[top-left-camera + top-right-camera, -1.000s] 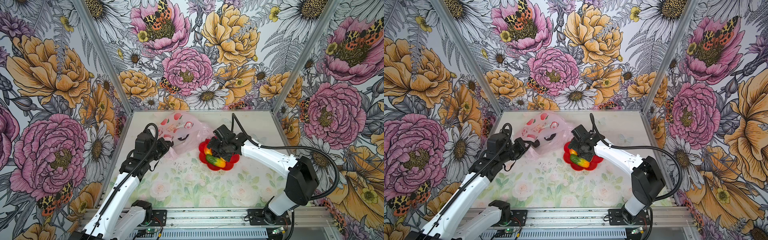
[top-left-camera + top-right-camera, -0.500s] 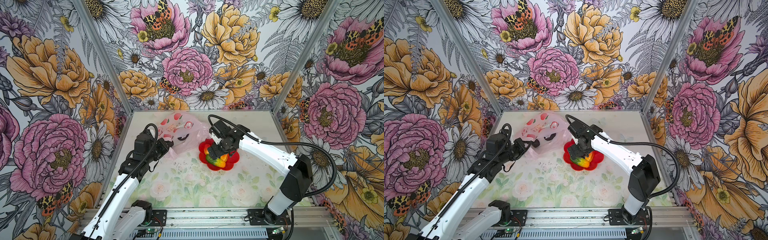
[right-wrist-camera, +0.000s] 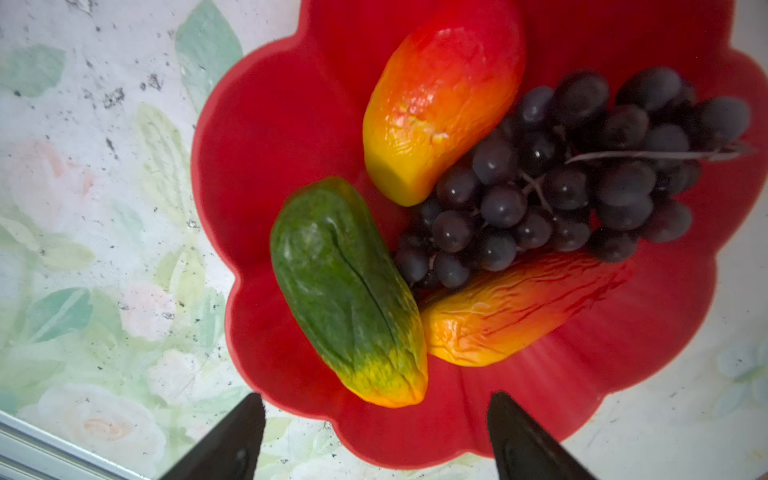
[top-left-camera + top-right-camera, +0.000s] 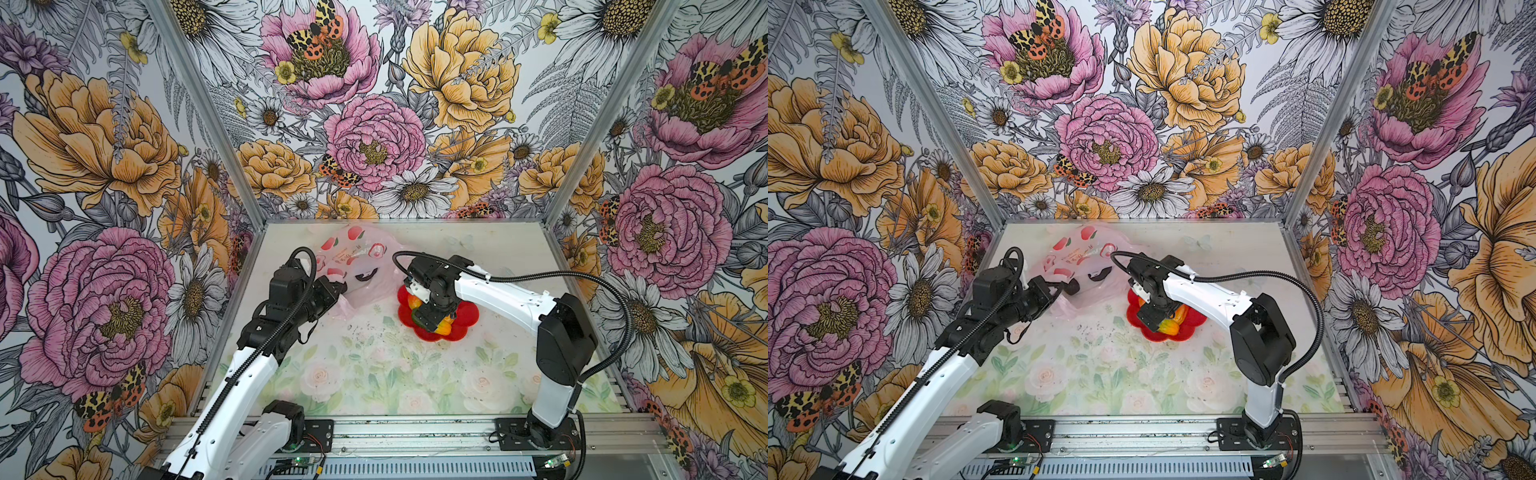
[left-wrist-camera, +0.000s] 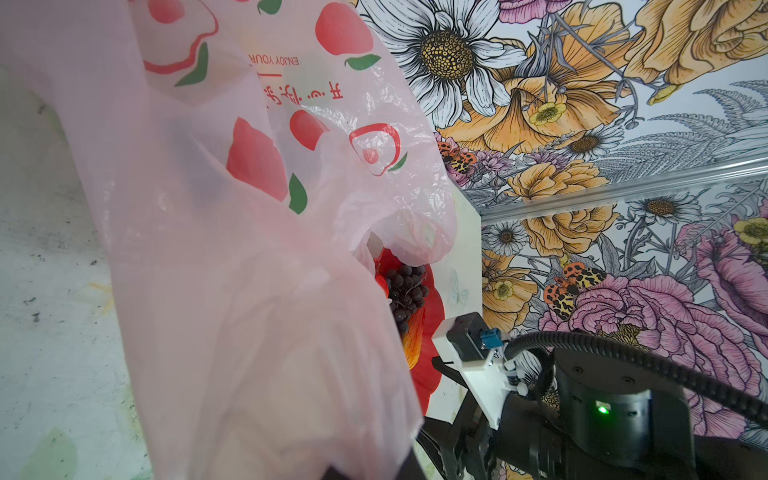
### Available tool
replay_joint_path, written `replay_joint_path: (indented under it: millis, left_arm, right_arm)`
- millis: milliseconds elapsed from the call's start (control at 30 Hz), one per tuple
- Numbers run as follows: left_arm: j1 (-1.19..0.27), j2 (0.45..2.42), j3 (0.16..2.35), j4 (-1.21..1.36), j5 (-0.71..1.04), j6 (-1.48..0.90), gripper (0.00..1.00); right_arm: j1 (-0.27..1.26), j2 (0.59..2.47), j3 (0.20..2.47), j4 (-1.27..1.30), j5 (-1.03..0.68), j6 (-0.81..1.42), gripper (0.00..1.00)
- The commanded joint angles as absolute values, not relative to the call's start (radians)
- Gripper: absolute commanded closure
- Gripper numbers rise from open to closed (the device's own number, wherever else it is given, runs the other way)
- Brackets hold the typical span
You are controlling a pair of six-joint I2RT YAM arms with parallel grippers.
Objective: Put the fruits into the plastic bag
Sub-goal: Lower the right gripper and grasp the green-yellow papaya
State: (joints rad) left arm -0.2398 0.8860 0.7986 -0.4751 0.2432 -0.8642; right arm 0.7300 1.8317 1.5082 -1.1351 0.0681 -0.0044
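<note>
The pink plastic bag lies crumpled at the back left of the table. My left gripper is shut on its near edge; in the left wrist view the bag hides the jaws. On the red plate lie four fruits: a green-orange mango, two red-yellow fruits and a purple grape bunch. My right gripper hangs open just above the plate, its fingertips either side of the mango's yellow tip, holding nothing.
The red flower-shaped plate sits just right of the bag, mid-table. Flowered walls close in the left, back and right sides. A metal rail with both arm bases runs along the front edge.
My right gripper has turned in place over the fruits and come down closer to them. The left arm and the bag have not moved.
</note>
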Motion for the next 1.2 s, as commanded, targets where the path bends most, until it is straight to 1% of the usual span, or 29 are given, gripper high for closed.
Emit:
replay_joint_path:
  millis: [0, 233, 667, 767, 900, 1033, 1167]
  left_arm:
    - [-0.235, 0.89, 0.818, -0.485, 0.23, -0.848, 1.0]
    - [-0.234, 0.902, 0.815, -0.484, 0.232, -0.856, 1.0]
    - [-0.232, 0.908, 0.801, -0.474, 0.24, -0.872, 1.0]
    - [-0.231, 0.913, 0.805, -0.474, 0.243, -0.871, 1.0]
    - [-0.232, 0.919, 0.805, -0.474, 0.249, -0.879, 1.0]
    - [-0.231, 0.92, 0.806, -0.474, 0.254, -0.885, 1.0]
    - [-0.233, 0.916, 0.803, -0.475, 0.252, -0.891, 1.0]
  right_arm:
    - [0.739, 1.865, 1.508, -1.102, 0.079, -0.035, 0.15]
    - [0.739, 1.902, 1.502, -1.082, 0.076, -0.032, 0.21]
    - [0.738, 1.93, 1.474, -1.052, 0.058, -0.013, 0.26]
    - [0.738, 1.928, 1.464, -1.046, 0.061, -0.011, 0.3]
    - [0.735, 1.919, 1.452, -1.027, 0.062, -0.001, 0.35]
    - [0.732, 1.898, 1.44, -1.003, 0.058, 0.006, 0.49]
    - [0.723, 1.844, 1.419, -0.978, 0.055, 0.015, 0.56]
